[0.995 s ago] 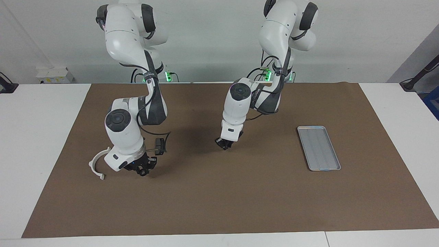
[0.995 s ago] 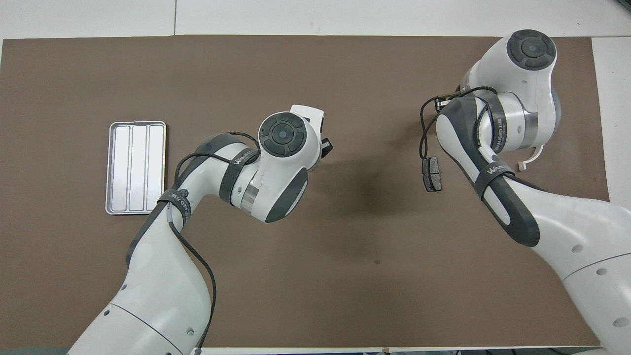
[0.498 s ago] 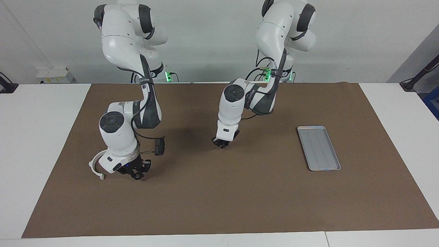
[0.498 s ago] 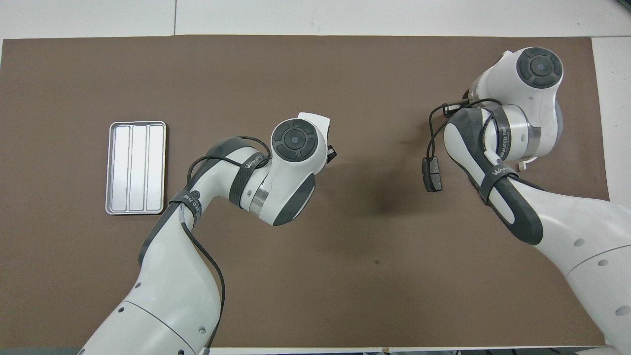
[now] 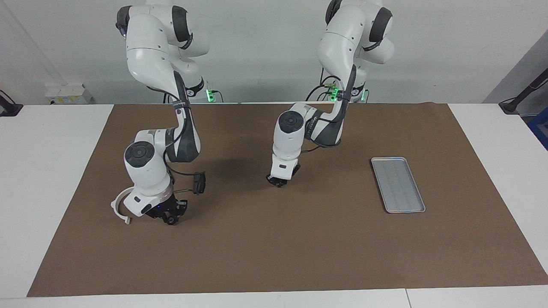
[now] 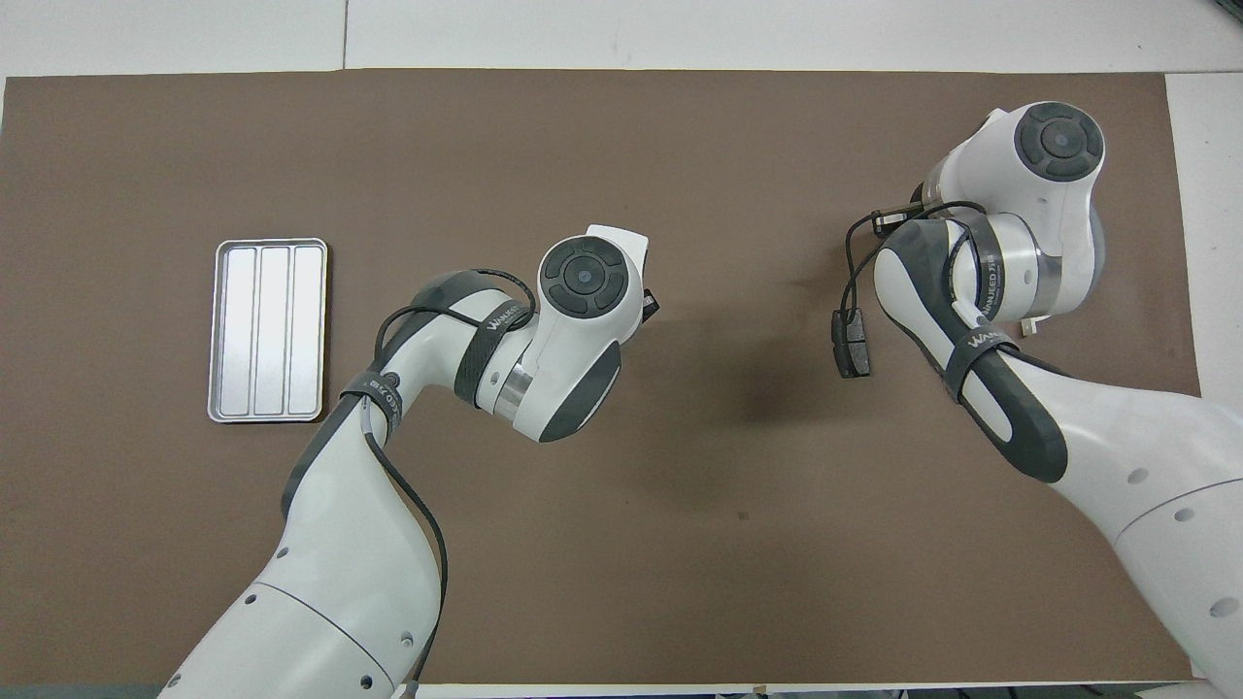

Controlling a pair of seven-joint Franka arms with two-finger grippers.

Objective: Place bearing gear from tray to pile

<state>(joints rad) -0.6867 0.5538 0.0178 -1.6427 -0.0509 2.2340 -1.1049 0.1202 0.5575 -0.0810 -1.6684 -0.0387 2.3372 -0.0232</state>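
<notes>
The left gripper (image 5: 278,182) is held over the bare middle of the brown mat (image 5: 299,248). Its fingertips are partly open and something small is grasped between them. From overhead only a dark tip of it is seen under the wrist.

A dark brake pad (image 5: 199,182) lies toward the right arm's end of the table. The silver tray (image 5: 398,184) lies well apart, toward the left arm's end.

The white bracket (image 5: 116,207) is partly covered by the right arm. Just beside it the right gripper (image 5: 170,218) is held low over the mat. A small dark round part, apparently the bearing gear (image 5: 171,220), is clasped at its fingertips. From overhead this gripper is hidden by its own wrist.
</notes>
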